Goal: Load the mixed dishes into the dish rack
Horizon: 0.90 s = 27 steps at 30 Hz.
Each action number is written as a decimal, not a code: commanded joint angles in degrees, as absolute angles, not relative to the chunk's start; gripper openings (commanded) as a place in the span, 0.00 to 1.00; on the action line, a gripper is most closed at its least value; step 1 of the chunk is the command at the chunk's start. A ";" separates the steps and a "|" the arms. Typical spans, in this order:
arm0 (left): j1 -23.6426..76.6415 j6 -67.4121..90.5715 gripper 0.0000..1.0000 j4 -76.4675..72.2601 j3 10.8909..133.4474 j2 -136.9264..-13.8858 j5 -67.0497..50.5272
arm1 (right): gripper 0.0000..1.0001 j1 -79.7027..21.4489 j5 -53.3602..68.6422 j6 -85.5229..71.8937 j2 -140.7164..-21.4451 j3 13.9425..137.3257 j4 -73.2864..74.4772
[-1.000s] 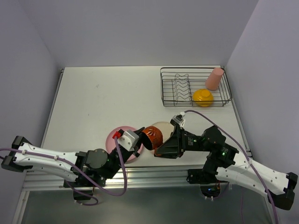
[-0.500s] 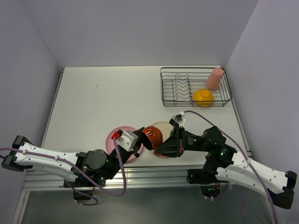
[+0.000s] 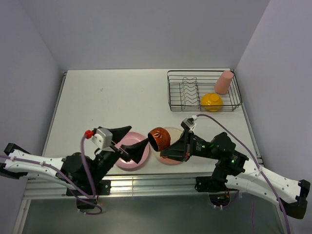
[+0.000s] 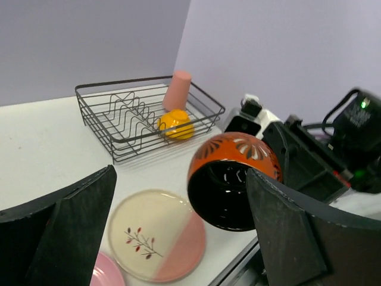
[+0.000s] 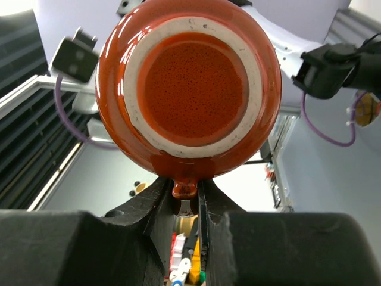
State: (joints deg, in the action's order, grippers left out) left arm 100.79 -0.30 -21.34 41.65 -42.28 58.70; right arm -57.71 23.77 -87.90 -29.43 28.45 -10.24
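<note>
My left gripper (image 3: 129, 143) gaped wide and empty over the pink plate (image 3: 126, 163), partly hiding it. To its right, my right gripper (image 5: 186, 201) pinched the red-orange cup (image 3: 158, 138) by its rim, covering much of the cream plate (image 3: 174, 130). The dish rack (image 3: 200, 72) stood well beyond.
</note>
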 commanded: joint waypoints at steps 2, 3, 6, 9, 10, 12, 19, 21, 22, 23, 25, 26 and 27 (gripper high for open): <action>101.25 4.92 0.98 -18.48 40.08 -37.36 63.62 | 0.00 -57.66 21.09 -84.73 -27.60 30.32 -11.96; 101.25 6.58 0.98 -17.24 40.08 -36.31 65.11 | 0.00 -57.57 20.66 -84.29 -27.51 30.50 -11.52; 101.25 11.75 0.99 -10.04 41.48 -36.38 72.32 | 0.00 -57.48 18.04 -81.31 -27.33 32.16 -5.91; 101.25 22.09 0.99 3.96 46.04 -39.88 79.18 | 0.00 -57.39 9.02 -71.40 -29.61 39.96 10.24; 101.16 24.93 0.98 7.87 47.62 -41.03 80.06 | 0.00 -57.22 6.53 -67.02 -31.53 44.08 16.29; 101.07 36.04 0.99 21.35 52.72 -44.97 81.56 | 0.00 -56.61 1.08 -63.74 -34.69 49.27 20.90; 99.85 62.05 0.99 45.34 61.44 -49.66 78.32 | 0.00 -47.39 -6.24 -47.06 -47.44 64.15 34.25; 98.53 61.35 0.99 44.57 60.65 -48.35 74.99 | 0.00 -41.24 -5.19 -43.17 -51.22 66.52 34.98; 98.00 60.56 0.99 42.73 59.34 -47.82 74.01 | 0.00 -39.57 -6.14 -39.50 -52.37 66.97 35.42; 97.04 59.60 0.99 41.76 58.46 -46.25 73.13 | 0.00 -37.98 -6.85 -37.64 -53.60 67.49 35.77; 96.24 57.93 0.99 39.48 55.48 -44.57 70.67 | 0.00 -34.20 -8.26 -32.01 -57.91 69.60 36.39; 95.02 55.48 0.99 36.33 54.33 -42.91 69.71 | 0.00 -33.32 -10.00 -30.34 -59.22 70.22 36.30; 94.31 54.59 0.99 34.91 53.45 -42.19 68.57 | 0.00 -31.83 -10.98 -28.84 -62.20 71.79 36.21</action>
State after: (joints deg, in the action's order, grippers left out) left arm 96.25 55.83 38.17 55.83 -44.91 72.71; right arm -34.85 -5.61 -39.59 -58.33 66.76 36.12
